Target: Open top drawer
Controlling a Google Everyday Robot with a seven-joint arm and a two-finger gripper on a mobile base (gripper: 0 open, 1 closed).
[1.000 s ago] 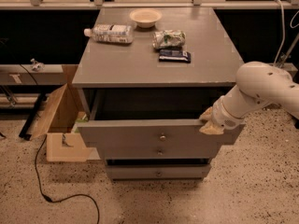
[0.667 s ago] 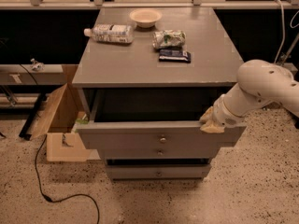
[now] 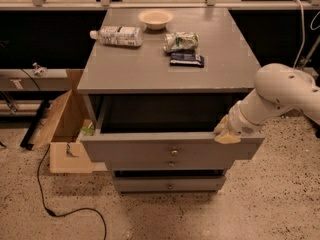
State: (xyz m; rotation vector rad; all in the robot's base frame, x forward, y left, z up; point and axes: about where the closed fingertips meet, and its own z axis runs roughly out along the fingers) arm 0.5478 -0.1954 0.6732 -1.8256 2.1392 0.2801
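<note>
Only the claw opened, seemingly; hand (image 3: 226,133) at right rim of top drawer (image 3: 150,151)

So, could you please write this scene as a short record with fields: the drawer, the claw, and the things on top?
top drawer: pulled well out; interior too dark to see contents
knob: round, at the centre of the front panel
claw: at the right end of the drawer front's top edge
cabinet top: bowl, bottle lying on its side, crumpled bag, dark packet
floor, left of cabinet: open cardboard box
</note>
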